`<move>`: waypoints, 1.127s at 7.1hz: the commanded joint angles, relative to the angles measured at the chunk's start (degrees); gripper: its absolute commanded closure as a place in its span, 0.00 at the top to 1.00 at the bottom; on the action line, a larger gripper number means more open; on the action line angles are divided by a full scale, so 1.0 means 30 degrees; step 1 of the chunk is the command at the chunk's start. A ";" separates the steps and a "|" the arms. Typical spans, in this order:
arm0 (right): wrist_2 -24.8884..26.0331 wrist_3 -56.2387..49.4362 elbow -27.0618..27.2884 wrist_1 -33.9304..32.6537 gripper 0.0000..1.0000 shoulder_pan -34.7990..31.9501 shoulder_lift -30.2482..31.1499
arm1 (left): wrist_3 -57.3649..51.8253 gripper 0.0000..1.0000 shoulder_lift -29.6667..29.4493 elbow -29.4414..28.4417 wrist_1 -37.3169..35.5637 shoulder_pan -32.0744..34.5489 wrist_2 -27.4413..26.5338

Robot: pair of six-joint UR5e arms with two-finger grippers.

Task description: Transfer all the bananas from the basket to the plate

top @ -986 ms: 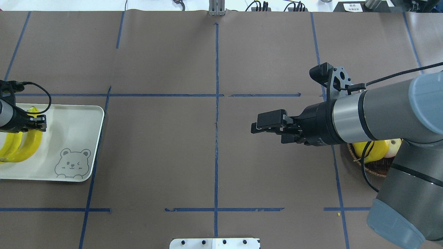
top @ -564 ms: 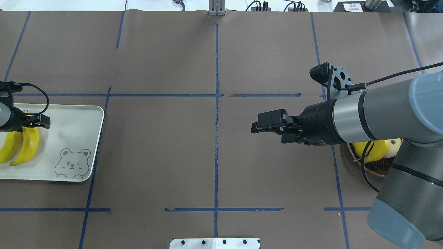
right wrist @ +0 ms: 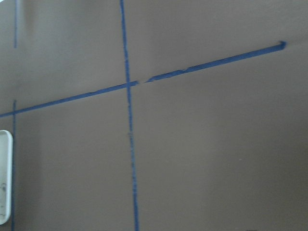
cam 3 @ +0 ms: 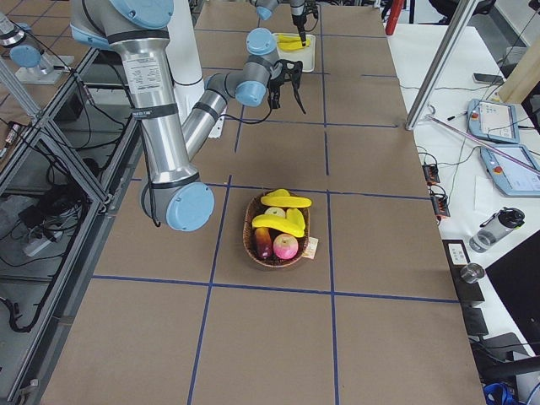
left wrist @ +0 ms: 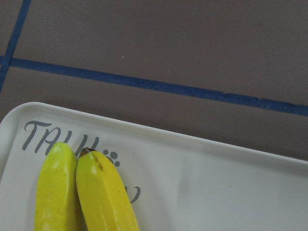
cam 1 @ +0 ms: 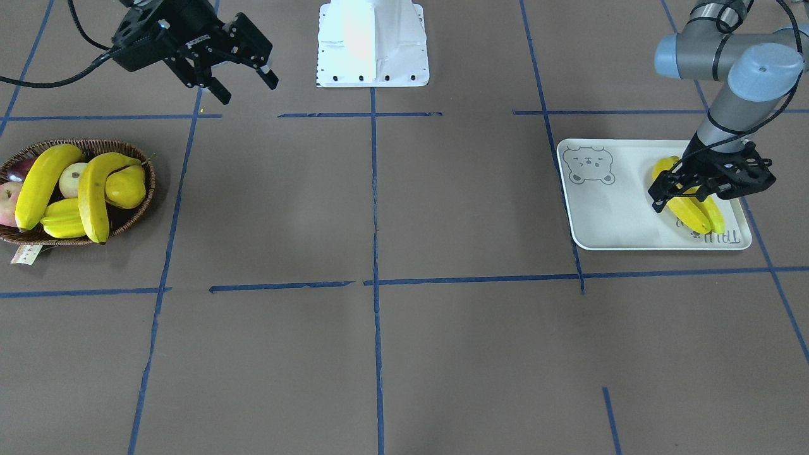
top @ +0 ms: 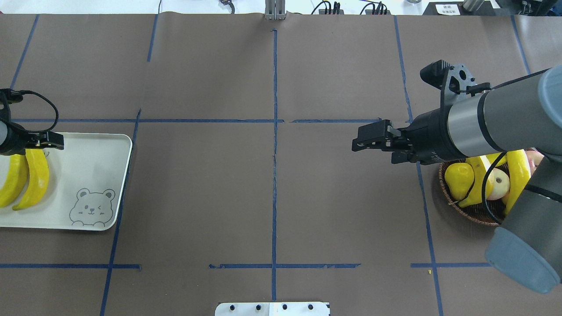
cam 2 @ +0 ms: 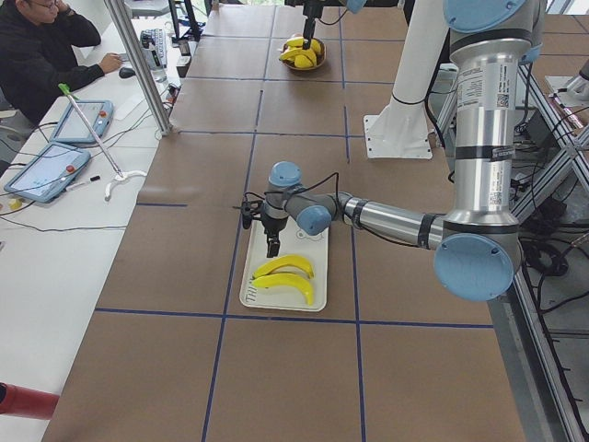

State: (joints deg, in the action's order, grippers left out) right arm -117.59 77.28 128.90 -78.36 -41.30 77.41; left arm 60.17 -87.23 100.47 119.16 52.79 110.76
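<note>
eng: Brown-paper table [cam 1: 442,354], blue tape grid [cam 1: 373,189]. You've got two bananas [cam 1: 692,215] flat on the plate [cam 1: 600,218] at the robot's left, side by side, touching. Long, curved, bright yellow, dark tips.

op: The rest?

eng: Two more in the basket [cam 1: 144,208] at the robot's right, lying over a pear [cam 1: 126,186] and a starfruit [cam 1: 62,222]. Your left gripper [cam 1: 686,189] hangs above the plate pair's ends by the lettering [left wrist: 53,139], fingers spread, empty. Your right gripper [cam 1: 248,90] is spread too, empty, in the air apart from the basket.

op: Blind spots?

eng: Overhead view cuts off the left gripper and plate at its edge; the right arm [top: 496,114] covers part of the basket. Left wrist view shows banana tips, some lettering, the plate's edge and taped table. Right wrist view is blurred paper and tape.

op: Versus a second ago?

eng: Then the left gripper pinched a banana; now it lies released. Right gripper has shifted toward the basket's side.
</note>
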 commanded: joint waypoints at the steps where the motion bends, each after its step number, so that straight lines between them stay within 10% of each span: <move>1: -0.0208 -0.4646 0.1612 -0.0987 1.00 -0.0936 0.4342 | 0.0215 1.00 -0.0161 0.0695 -0.0343 0.0011 -0.0036; 5: -0.0470 -0.6544 -0.0712 0.7471 1.00 -0.1379 1.0750 | 0.1650 1.00 -0.1068 0.1342 -0.1516 -0.0106 -0.0065; 8: -0.1817 -0.6132 -0.3323 0.7926 1.00 -0.2345 1.0497 | 0.1799 1.00 -0.1275 0.1430 -0.1547 -0.0135 -0.0065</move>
State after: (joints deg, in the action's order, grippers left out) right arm -121.77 58.54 121.59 -55.13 -47.58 109.34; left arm 65.41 -90.78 104.64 114.58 52.40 110.57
